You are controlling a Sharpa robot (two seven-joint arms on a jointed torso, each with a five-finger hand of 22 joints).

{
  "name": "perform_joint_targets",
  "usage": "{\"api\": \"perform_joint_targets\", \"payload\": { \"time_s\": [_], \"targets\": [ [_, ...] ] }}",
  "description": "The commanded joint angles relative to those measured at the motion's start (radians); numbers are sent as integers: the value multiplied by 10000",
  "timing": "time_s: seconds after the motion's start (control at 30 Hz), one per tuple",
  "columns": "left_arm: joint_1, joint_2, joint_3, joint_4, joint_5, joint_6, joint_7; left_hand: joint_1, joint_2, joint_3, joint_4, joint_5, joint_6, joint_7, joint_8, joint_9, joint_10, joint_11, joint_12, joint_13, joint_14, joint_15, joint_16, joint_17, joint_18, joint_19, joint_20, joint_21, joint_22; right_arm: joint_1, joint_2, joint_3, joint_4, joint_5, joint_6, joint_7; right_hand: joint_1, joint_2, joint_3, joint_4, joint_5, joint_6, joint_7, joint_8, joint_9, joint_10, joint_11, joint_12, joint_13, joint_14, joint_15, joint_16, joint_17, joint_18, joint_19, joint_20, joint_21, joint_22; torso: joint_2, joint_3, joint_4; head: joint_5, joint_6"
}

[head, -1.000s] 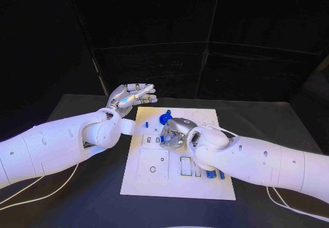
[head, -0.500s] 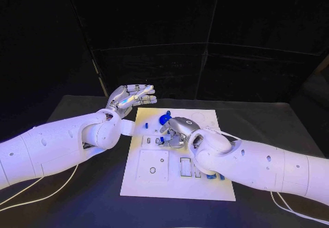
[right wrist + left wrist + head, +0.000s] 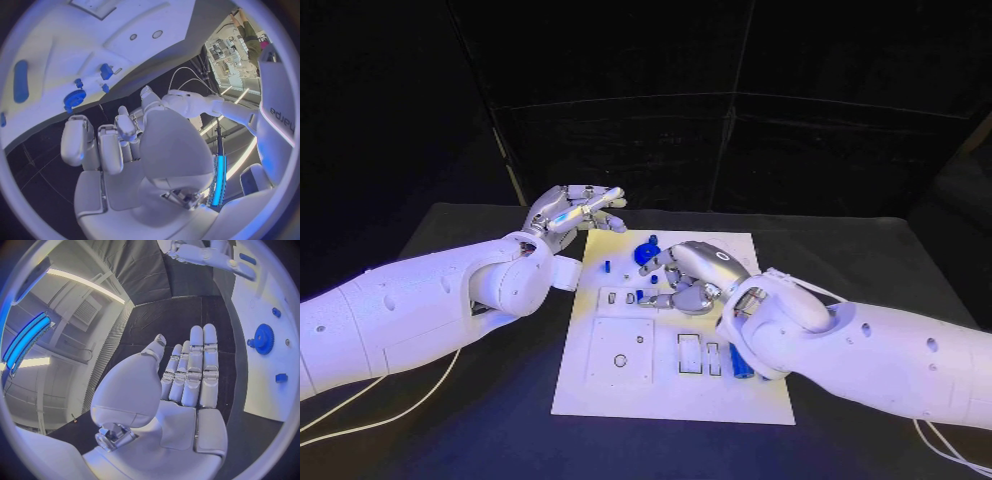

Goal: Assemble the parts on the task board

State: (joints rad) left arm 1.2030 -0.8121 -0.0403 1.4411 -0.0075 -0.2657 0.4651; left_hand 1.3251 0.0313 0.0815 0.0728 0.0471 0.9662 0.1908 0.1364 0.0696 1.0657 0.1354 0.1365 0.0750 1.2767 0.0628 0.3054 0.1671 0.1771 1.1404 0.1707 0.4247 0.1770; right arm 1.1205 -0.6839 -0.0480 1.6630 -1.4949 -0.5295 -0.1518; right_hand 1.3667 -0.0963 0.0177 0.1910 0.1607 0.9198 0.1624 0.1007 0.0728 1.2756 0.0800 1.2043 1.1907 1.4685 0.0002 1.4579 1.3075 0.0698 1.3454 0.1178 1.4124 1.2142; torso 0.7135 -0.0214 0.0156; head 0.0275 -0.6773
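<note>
The left hand (image 3: 574,210) hovers above the tabletop (image 3: 473,400) just beyond the far left corner of the task board (image 3: 625,390), its white arm reaching in low from the left. Its fingers (image 3: 197,365) lie straight and side by side with the thumb a little apart, and the palm holds nothing. The right hand (image 3: 697,275) hangs over the middle of the board, wrist raised, palm turned downward. Its fingers (image 3: 100,145) are curled under toward the board with gaps between them; no part sits in them in the right wrist view.

The task board is a white rectangular plate lying flat in the middle of the black tabletop. A blue gear (image 3: 646,250) stands near its far end, just left of the right hand. A small blue peg (image 3: 606,266) stands beside the gear on its left. Two blue pieces (image 3: 740,362) lie beside the slots near the board's right edge, partly hidden by the right forearm
</note>
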Motion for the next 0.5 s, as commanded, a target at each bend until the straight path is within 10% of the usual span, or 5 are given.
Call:
{"api": "perform_joint_targets", "payload": {
  "time_s": [0.03, 0.1, 0.17, 0.27, 0.5],
  "targets": [
    [20, -81, 10, -19, -1338, 1030, -1393, -194, 68, -63, 74, 57, 304, -125, 77, 36, 635, -247, 245, 96, 1187, -334, 688, 405, 5, 937, -335, 587, 262, 258, -434, 56, 322, 1633, 327, 2044, 100, 77, -64, -6, 148, 121, -4, 83, 14, -29, -34, -16, -77, 583, 17, -40, 744, 90, -77, -49, -87, -81, -13, -6, -5, -7, -26],
    [38, -140, 12, -45, -2213, 1442, -1982, -403, 155, -145, 225, 45, 820, -442, 278, 119, 1605, -641, 640, 274, 2328, -701, 2106, 1567, 106, 1924, -709, 1374, 655, 454, -825, 96, 453, 2204, 673, 2329, 161, 130, -106, -19, 297, 169, -22, 128, 16, -59, -53, -51, -123, 573, 1, -69, 711, 99, -108, -65, -118, -131, -23, -12, 1, -11, -11],
    [106, -188, 14, -82, -2842, 1745, -2601, -432, 177, -189, 248, 38, 1056, -661, 323, 143, 2298, -884, 923, 438, 2526, -960, 5863, 5545, -240, 2842, -987, 3669, 3215, 693, -1161, 134, 450, 2743, 928, 2537, 180, 164, -135, -18, 361, 222, -38, 166, 21, -10, -66, 1, -80, 577, -10, -64, 723, 93, -86, -74, -107, -102, -48, -9, -17, 7, -28],
    [230, -241, 15, -95, -3751, 2096, -3416, -596, 38, -397, 304, 77, 1200, -751, 292, 157, 3005, -1134, 1374, 779, 2724, -1095, 9411, 9538, -683, 3411, -1212, 6333, 6476, 1000, -1510, 161, 334, 3249, 1134, 2653, 204, 207, -167, -20, 433, 267, -54, 200, 24, 49, -82, 59, -34, 582, -24, -59, 736, 84, -55, -87, -91, -61, -108, 0, -38, -1, -35],
    [540, -233, 13, 100, -6862, 2848, -5657, -1126, 268, -1224, 694, -38, 1031, -853, 552, 476, 2075, -1066, 3599, 2994, 2571, -1060, 11715, 12537, -1033, 3225, -1271, 8729, 9316, 1426, -2024, 185, -113, 4789, 1275, 2523, 257, 349, -222, -5, 687, 302, -73, 239, 12, 64, -108, 43, -77, 542, -53, -185, 555, 104, -103, -117, -143, -162, -271, 50, -31, 15, -113]
  ]
}}
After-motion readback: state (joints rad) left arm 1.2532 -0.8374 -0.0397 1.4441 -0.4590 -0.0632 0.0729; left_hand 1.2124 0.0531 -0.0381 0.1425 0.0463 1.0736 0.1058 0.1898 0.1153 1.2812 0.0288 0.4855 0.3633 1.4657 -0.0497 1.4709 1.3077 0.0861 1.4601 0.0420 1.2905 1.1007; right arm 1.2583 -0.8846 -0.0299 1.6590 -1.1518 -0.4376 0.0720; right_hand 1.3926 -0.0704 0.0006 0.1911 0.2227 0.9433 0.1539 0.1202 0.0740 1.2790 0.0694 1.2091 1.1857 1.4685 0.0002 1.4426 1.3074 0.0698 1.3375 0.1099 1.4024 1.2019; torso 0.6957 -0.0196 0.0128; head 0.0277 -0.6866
